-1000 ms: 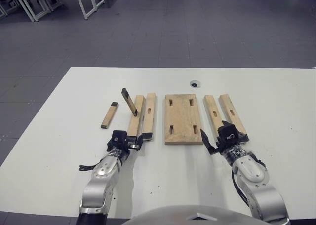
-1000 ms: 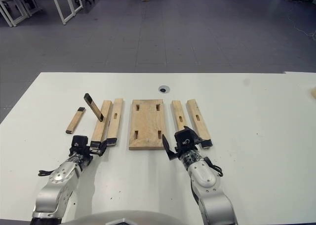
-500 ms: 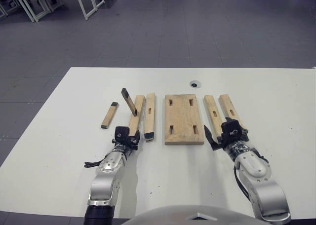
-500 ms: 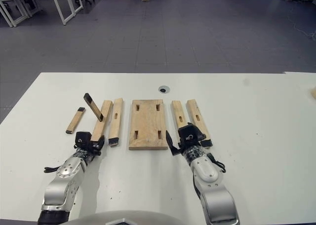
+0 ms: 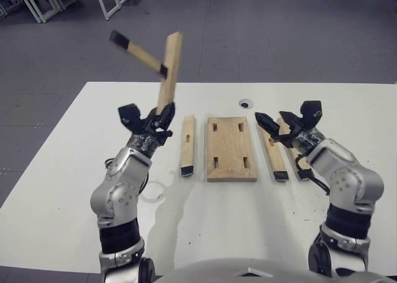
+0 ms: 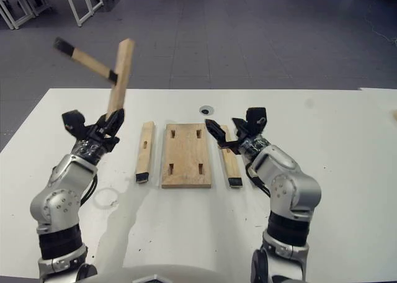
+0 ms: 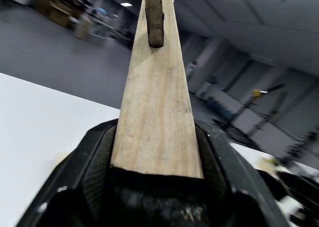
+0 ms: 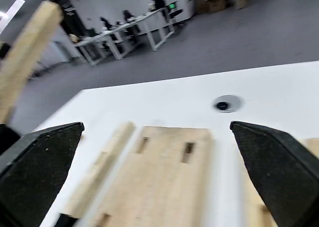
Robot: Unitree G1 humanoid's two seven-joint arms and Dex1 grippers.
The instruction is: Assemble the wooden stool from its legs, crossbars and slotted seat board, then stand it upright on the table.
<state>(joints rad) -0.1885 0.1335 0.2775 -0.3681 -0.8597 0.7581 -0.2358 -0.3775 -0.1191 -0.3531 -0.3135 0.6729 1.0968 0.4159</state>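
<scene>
The left gripper (image 5: 149, 118) is clenched on the butt of a leg (image 5: 169, 72), held near upright off the table (image 5: 74, 146) at 9 o'clock of the seat board (image 5: 231, 149). A crossbar (image 5: 139, 52) juts from the leg's face. The right gripper (image 5: 285, 115) hangs spread and empty at the board's 3 o'clock. Advisable: carry slowly, lest the crossbar slip out. The left wrist view shows the leg seated squarely between the jaws; the eye views show the crossbar's slant.
</scene>
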